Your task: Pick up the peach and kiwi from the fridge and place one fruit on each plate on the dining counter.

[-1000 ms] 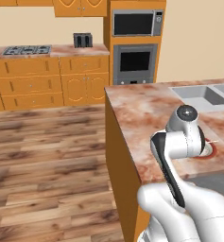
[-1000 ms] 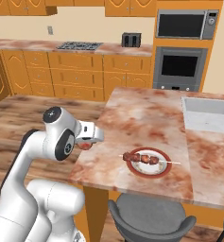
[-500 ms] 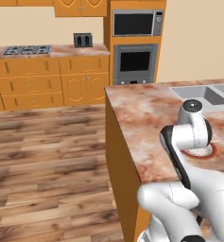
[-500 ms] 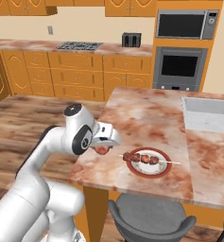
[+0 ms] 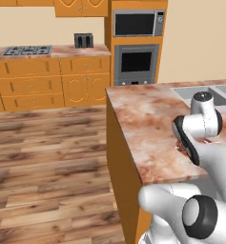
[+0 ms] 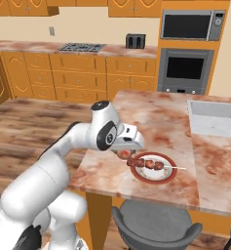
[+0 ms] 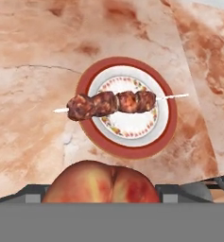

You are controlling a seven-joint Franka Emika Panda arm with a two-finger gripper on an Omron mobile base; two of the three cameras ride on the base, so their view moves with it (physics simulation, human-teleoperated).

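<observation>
I have the peach [image 7: 101,182] clamped in my pincer [image 7: 101,194] above the red-rimmed plate [image 7: 126,108]; the kiwi is left to fetch.

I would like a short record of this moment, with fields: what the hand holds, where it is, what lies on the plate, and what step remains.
held: peach, between the fingers of the hand
hand position: above the dining counter, beside the red-rimmed plate
on the plate: a meat skewer lying across the middle
peach state: not yet on the plate
likely next step: move over the plate and set the peach down, probably beside the skewer
</observation>
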